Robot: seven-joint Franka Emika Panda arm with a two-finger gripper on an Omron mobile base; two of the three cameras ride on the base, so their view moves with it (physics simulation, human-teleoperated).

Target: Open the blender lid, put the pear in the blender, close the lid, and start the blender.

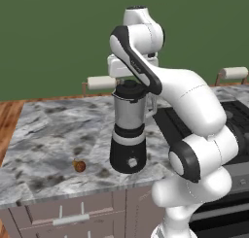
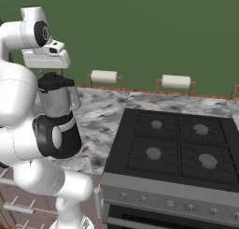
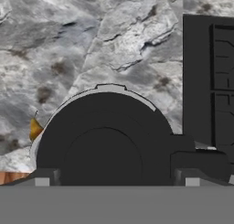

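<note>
Arm bent over, tool [image 3: 117,181] just above the blender lid [image 3: 105,141] — jaws wide, empty.

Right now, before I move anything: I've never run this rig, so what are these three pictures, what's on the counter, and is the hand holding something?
It is a white robot arm on a driving base in a simulated kitchen. Two pictures come from cameras behind the arm, left and right; the third looks down from the hand. On the marble counter stands the blender, with its black lid on. The pear lies on the counter, apart from the blender's base. A stove sits beside the counter. The gripper hangs right above the lid, jaws open, holding nothing.
</note>
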